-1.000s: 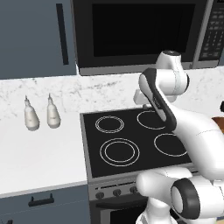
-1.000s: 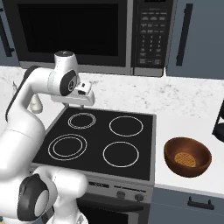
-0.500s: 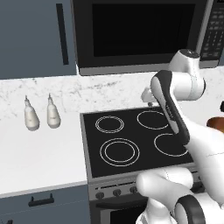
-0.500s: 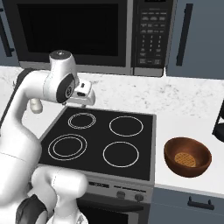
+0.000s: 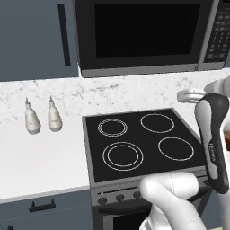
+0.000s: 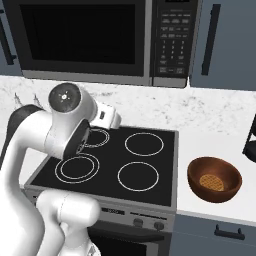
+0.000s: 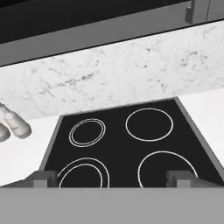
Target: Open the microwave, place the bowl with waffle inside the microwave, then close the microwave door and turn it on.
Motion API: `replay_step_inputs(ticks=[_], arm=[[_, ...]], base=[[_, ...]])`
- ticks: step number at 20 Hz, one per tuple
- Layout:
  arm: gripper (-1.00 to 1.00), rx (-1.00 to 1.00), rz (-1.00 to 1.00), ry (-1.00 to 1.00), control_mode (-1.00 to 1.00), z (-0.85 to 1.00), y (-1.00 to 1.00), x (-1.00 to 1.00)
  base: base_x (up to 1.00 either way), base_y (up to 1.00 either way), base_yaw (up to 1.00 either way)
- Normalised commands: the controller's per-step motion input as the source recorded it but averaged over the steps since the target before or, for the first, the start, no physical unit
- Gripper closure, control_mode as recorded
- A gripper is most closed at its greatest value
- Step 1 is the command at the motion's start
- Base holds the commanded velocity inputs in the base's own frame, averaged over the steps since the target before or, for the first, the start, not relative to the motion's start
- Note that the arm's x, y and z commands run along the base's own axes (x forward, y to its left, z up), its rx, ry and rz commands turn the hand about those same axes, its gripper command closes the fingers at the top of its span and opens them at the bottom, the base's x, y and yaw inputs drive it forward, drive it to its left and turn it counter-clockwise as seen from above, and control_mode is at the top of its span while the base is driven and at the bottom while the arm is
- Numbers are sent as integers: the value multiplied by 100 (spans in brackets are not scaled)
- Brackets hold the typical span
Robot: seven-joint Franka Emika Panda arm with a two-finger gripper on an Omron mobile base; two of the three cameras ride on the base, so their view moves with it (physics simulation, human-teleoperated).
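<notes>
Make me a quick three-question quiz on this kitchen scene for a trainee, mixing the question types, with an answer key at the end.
1. True or false: the microwave door is already open.
2. Multiple choice: where does the bowl sit? A) on a stove ring; B) on the white counter right of the stovetop; C) inside the microwave.
3. Fill in: in the left base view, ____ pale bottles stand on the counter left of the stovetop.

Key:
1. False. The dark glass door lies flat against the microwave's front.
2. B. It holds a waffle, and nothing touches it.
3. Two.
</notes>
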Motion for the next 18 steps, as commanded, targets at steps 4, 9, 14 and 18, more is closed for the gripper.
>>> replay_step_inputs(ticks=[4, 9, 14, 18], arm=[[-100, 4, -10, -62, -100, 77, -81, -34], [-100, -2, -1, -50, -100, 55, -35, 6], [-100, -6, -1, -31, -100, 26, -24, 68], [-100, -3, -4, -28, -100, 24, -16, 89]], base=[[0, 0, 0], [0, 0, 0], [0, 0, 0], [0, 0, 0]])
